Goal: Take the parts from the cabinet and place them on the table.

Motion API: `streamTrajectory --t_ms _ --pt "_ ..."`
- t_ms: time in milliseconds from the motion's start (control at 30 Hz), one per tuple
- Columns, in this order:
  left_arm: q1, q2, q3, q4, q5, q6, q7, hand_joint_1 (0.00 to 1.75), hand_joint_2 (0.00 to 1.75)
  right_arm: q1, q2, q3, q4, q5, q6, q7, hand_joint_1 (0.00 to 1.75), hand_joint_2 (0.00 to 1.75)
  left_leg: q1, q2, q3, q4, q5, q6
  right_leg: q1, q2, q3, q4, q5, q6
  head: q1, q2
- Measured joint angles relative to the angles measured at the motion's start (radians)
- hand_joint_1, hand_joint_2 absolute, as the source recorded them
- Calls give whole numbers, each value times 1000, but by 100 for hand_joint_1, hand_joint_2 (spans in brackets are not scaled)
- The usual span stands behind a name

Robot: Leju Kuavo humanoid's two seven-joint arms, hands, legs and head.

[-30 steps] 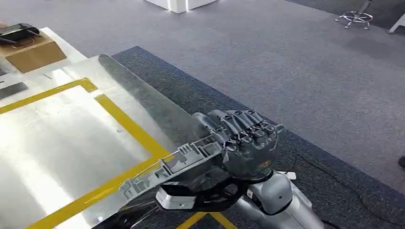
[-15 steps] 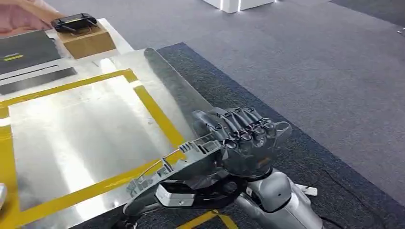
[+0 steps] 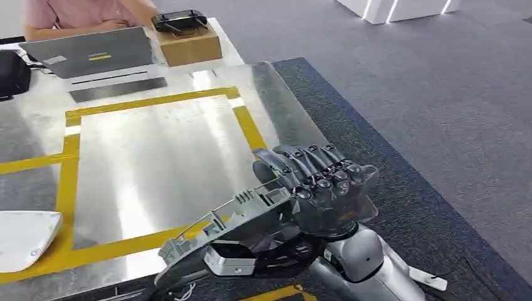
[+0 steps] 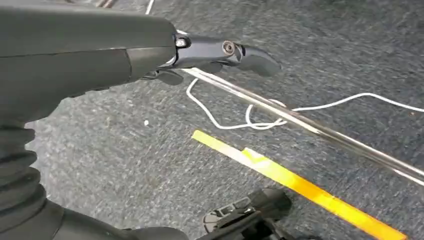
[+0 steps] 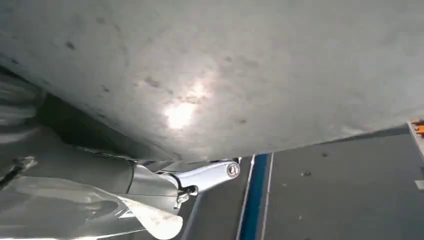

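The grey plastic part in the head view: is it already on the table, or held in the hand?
Held. The right hand grips the grey plastic part, which hangs above the near edge of the metal table, not resting flat on it.

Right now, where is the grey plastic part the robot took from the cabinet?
In the head view, the grey ribbed plastic part is gripped in the right hand, over the near right corner of the metal table, above the yellow tape border.

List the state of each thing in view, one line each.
Part: held in the right robot hand, over the table's near edge, not yet set down.
Left robot hand: hangs over the carpet, holds nothing seen.
Table: bare inside the yellow tape.
White part: lies on the table at its left edge.
Laptop: closed, at the far side.
Box: closed, black device on top.
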Motion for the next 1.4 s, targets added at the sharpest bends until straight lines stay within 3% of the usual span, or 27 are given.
streamTrajectory --t_ms 67,100,133,167,200,267,300,333,400,433,467,533,700,767,800,833,867,900,967,1000,1067,1100,1133,1167,1400 --pt "8 0 -1 0 7 0 0 0 175 -1 0 0 0 0 0 0 175 175 6 -19 -4 -5 5 -14 7 -15 -2 3 -1 -8 0 0" --pt "9 2 -3 0 12 0 0 0 175 -1 0 0 0 0 0 0 175 175 5 -30 -4 -4 4 -19 1 -26 2 -2 2 -15 -2 0" --pt "11 2 -7 0 16 0 0 0 175 -1 0 0 0 0 0 0 175 175 2 20 -7 7 -6 -24 -1 -41 7 -6 3 -21 -1 0" --pt "8 2 -11 0 22 0 1 0 175 -1 0 0 0 0 0 0 175 175 -2 76 -27 48 -34 -31 1 -55 10 -7 1 -31 -13 0" --pt "4 2 -15 0 24 0 3 0 175 -2 0 -2 0 0 0 0 175 175 0 100 -58 117 -70 -36 3 -71 12 -7 -1 -34 -12 0" --pt "4 3 -28 0 34 0 3 0 175 0 0 -2 0 1 0 0 175 175 5 112 -134 275 -133 -41 5 -103 14 -6 -6 -40 -12 0" --pt "6 3 -33 0 41 0 4 0 175 0 0 -2 0 1 0 0 175 175 6 113 -149 306 -134 -42 6 -116 15 -6 -7 -40 -13 0" --pt "7 3 -37 0 43 0 6 0 175 0 0 -1 0 1 0 0 175 175 6 113 -141 291 -112 -43 6 -129 18 -6 -10 -39 -12 0" --pt "6 5 -48 0 52 0 9 0 175 -1 0 -1 0 1 0 0 175 175 5 127 -67 148 -28 -38 6 -155 28 -6 -16 -35 -13 0" --pt "6 5 -55 0 52 0 9 0 175 -2 0 -1 0 1 0 0 175 175 2 160 -16 54 13 -32 6 -165 35 -6 -21 -30 -13 0" --pt "4 6 -62 0 51 -1 11 0 175 -2 0 -1 0 0 0 0 175 175 -11 209 7 17 -4 -30 11 -175 38 -6 -25 -25 -13 0" --pt "1 6 -77 0 50 -3 13 0 175 -3 0 -2 0 0 0 0 175 175 -14 197 1 2 -4 -17 20 -196 37 -5 -29 -16 -9 0" --pt "1 7 -78 0 49 -3 13 0 175 -3 0 -2 0 1 0 0 175 175 -15 193 0 2 -4 -16 20 -199 38 -6 -30 -14 -7 0" --pt "6 8 -84 0 46 -3 13 0 175 -3 0 1 0 1 0 -2 175 175 -16 174 -3 2 -5 -8 20 -219 45 -12 -31 -9 -9 0" --pt "3 8 -98 -1 42 -2 16 0 175 -7 0 1 0 0 0 -2 175 175 -2 132 6 -9 3 13 12 -111 2 85 -99 5 0 0" --pt "4 6 -107 -1 42 -3 18 0 175 -4 0 1 1 0 0 -2 175 175 -2 90 5 -8 2 16 13 -83 -120 310 -175 7 4 0" --pt "6 7 -108 -1 42 -3 19 0 175 -4 0 1 1 0 0 -2 175 175 -2 73 6 -8 2 16 13 -82 -130 308 -153 6 6 0" --pt "6 7 -109 -1 42 -3 21 0 175 -5 0 0 1 0 0 -2 175 175 -2 59 6 -7 2 16 13 -81 -117 266 -115 4 5 0" --pt "5 6 -116 -1 41 -3 21 0 175 -7 0 0 1 0 0 0 175 175 -1 42 9 -3 0 13 12 -72 -43 90 -9 -3 6 0" --pt "6 6 -120 -1 41 -3 21 0 175 -8 0 2 1 0 0 2 175 175 -1 35 8 -2 -3 9 12 -62 -19 28 4 -7 8 0" --pt "7 8 -125 -1 42 -3 23 0 175 -14 0 4 2 0 0 11 175 175 -5 27 -2 4 -1 -3 13 -56 -4 8 -4 -11 6 0" --pt "8 8 -127 -1 41 -4 24 0 175 -15 0 4 3 0 0 14 175 175 -5 28 -3 7 -4 -2 11 -54 -5 4 -1 -12 9 0" --pt "9 8 -130 -1 42 -5 24 0 175 -16 0 3 3 0 0 16 175 175 -5 30 -2 6 -1 10 12 -52 -4 4 1 -9 7 0" --pt "9 8 -134 -1 41 -5 24 0 175 -16 0 3 3 0 0 17 175 175 -4 30 0 5 -2 12 13 -51 -4 4 1 -9 5 0" --pt "7 10 -153 -2 48 -6 26 0 175 -17 0 5 8 -2 0 44 175 175 -2 33 5 -7 2 4 17 -49 -4 5 -1 -18 6 0"
